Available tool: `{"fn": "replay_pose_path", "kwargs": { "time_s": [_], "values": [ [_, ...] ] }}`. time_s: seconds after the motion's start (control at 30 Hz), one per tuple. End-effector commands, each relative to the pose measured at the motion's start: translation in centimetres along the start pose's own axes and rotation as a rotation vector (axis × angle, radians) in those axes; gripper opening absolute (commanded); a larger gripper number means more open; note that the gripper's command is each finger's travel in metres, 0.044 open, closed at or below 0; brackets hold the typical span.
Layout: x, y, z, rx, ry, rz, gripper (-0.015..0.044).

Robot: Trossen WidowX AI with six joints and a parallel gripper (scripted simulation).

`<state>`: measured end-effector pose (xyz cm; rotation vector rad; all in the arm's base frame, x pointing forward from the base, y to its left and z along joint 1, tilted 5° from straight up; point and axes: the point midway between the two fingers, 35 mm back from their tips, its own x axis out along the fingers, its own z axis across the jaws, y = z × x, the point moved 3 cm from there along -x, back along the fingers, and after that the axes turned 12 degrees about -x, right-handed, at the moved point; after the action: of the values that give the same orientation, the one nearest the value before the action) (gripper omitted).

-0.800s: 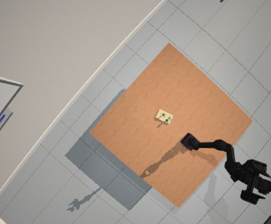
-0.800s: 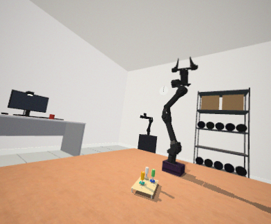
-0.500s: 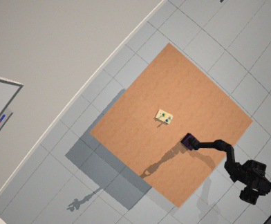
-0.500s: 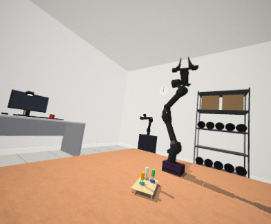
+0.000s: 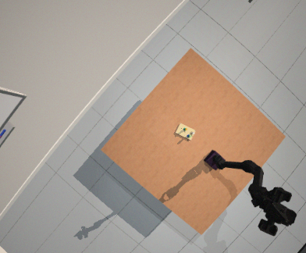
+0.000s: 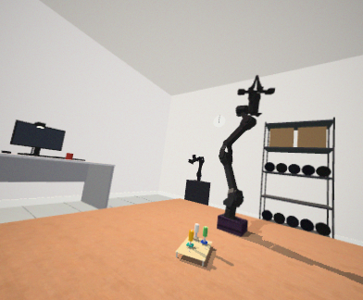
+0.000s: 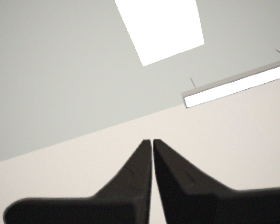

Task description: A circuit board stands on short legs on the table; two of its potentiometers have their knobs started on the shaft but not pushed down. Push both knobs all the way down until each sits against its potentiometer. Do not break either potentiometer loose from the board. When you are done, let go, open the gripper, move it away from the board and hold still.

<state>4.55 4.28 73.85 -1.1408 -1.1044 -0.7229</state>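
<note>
The circuit board [image 5: 180,130] [image 6: 192,253] is seen on its short legs on the table [image 5: 160,97] [image 6: 97,245]; the orange knob [image 5: 185,129] [image 6: 191,235] and the green knob [image 5: 189,136] [image 6: 205,231] are held up on it, long way up and down; a white post [image 6: 196,229] is seen close by; which two need a push cannot be told.

The gripper [image 5: 290,217] [image 6: 256,78] [image 7: 151,146] is shut with nothing held; it is lifted high and pointed up, while the board is left far below, on the other side of the dark base [image 5: 208,158] [image 6: 231,225]; so a swing back over the base and a turn downward seem needed; the base is best kept clear of, and a sideways push might break a part loose.
</note>
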Motion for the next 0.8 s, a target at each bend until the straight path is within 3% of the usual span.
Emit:
{"fn": "replay_pose_path", "kwargs": {
  "time_s": [0.0,0.77],
  "values": [
    [0.0,1.6,2.4,-0.007,-0.058,0.027,0.0000],
    [-1.2,9.4,8.4,-0.098,-0.235,0.205,0.0000]
  ]
}}
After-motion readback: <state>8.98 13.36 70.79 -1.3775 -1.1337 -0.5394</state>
